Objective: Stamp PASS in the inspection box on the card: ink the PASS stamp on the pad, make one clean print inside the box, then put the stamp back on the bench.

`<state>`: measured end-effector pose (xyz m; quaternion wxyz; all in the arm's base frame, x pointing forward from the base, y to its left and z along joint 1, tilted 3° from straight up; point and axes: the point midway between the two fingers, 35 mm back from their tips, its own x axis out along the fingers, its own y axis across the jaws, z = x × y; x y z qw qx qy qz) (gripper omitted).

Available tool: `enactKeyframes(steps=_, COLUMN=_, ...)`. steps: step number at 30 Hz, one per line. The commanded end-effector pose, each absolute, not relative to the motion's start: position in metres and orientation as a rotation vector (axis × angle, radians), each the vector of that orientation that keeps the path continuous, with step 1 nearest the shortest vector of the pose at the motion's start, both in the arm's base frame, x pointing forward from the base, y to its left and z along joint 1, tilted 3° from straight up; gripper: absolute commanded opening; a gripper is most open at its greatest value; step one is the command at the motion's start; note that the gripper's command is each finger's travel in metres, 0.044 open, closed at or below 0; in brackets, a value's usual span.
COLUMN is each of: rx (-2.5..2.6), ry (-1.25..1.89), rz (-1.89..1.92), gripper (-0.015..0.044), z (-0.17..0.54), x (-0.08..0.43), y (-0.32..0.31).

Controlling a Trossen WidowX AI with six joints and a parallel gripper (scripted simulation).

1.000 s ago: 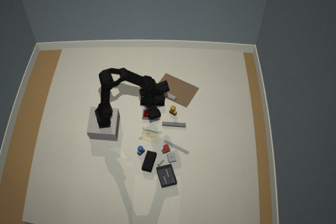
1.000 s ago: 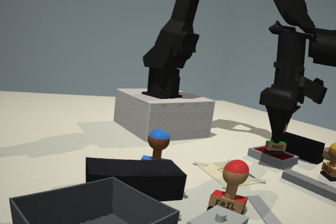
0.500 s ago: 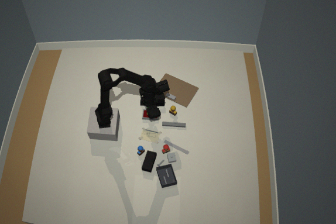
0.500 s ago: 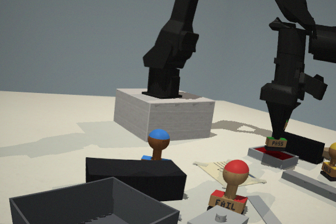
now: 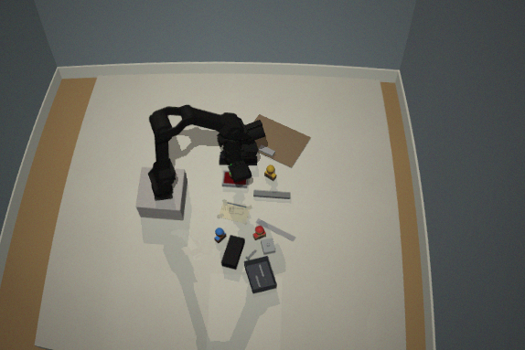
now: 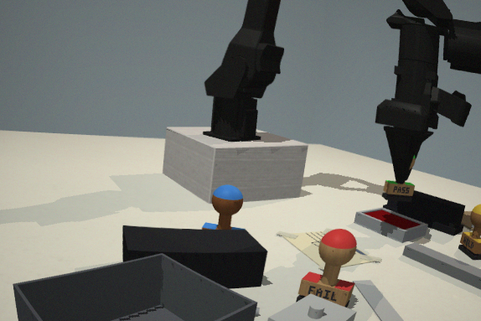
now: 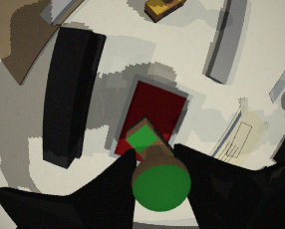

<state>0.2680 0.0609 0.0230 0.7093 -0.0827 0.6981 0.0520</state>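
My gripper (image 6: 401, 180) (image 7: 154, 152) is shut on the green-topped PASS stamp (image 6: 400, 188) (image 7: 160, 188) by its handle. The stamp is upright, its base a little above the red ink pad (image 5: 234, 179) (image 6: 390, 219) (image 7: 155, 102), with a gap under it in the exterior view. In the wrist view its base overlaps the near end of the pad; its underside is hidden. The pale yellow card (image 5: 241, 216) (image 6: 307, 247) (image 7: 255, 130) lies flat beside the pad, with printed lines and an outlined box. No PASS print is visible on it.
A black block (image 6: 436, 209) (image 7: 67, 95) stands beside the pad. The yellow HOLD stamp (image 5: 270, 171) (image 7: 165, 8), red FAIL stamp (image 5: 260, 231) (image 6: 327, 289) and blue stamp (image 5: 219, 233) (image 6: 227, 204) stand around. A grey bar (image 5: 272, 195), black box (image 5: 233, 251) and dark tray (image 6: 84, 296) are also there.
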Motion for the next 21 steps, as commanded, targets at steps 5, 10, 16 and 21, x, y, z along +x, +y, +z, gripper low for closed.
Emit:
enactKeyframes(steps=5, rx=-0.179, ry=1.547, rz=0.115, gripper=0.0, z=0.036, x=0.269, y=0.062)
enactKeyframes(steps=10, rx=-0.179, ry=1.547, rz=0.115, gripper=0.0, z=0.045, x=0.268, y=0.062)
enactKeyframes(steps=16, rx=-0.162, ry=1.548, rz=0.098, gripper=0.0, z=0.05, x=0.268, y=0.059)
enactKeyframes(steps=21, rx=-0.033, ry=1.547, rz=-0.031, gripper=0.0, z=0.051, x=0.269, y=0.037)
